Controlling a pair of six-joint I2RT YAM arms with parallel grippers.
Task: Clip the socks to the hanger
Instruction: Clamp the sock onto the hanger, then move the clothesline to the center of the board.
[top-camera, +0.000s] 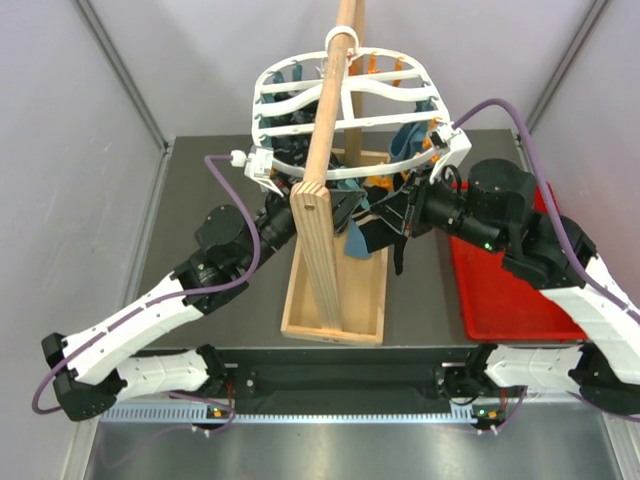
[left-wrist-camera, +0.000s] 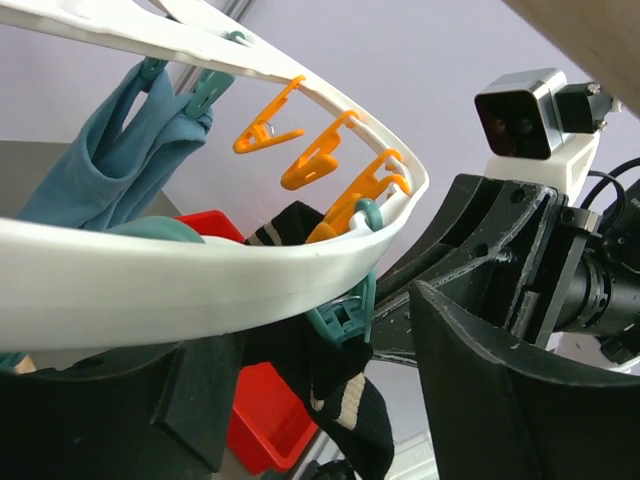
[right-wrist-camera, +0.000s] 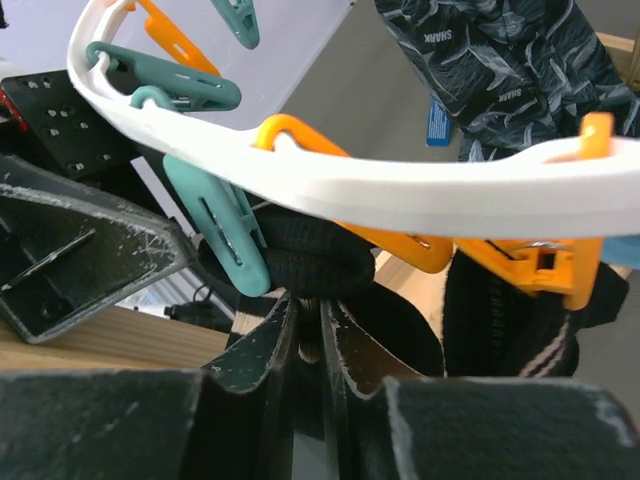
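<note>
Grey table (top-camera: 190, 190) between pale walls (top-camera: 60, 150), red tray (top-camera: 490, 290) at three o'clock, wooden pole (top-camera: 325, 140) blocking twelve; my left gripper (left-wrist-camera: 320, 340) gapes, right gripper (right-wrist-camera: 308, 320) nearly pinched under sock (right-wrist-camera: 300, 255).

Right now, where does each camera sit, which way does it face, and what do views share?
Top external: above and behind the bases, looking down at the table; left arm and right arm reach the hanger on its wooden pole.
Left wrist: beside the hanger's rim, facing sideways; left pincer's fingers wide apart, right arm's camera beyond.
Right wrist: beside the rim, facing sideways and slightly down; right pincer's fingers nearly together beneath a black sock.
Shared: both wrist views show rim, pegs, black sock.
</note>
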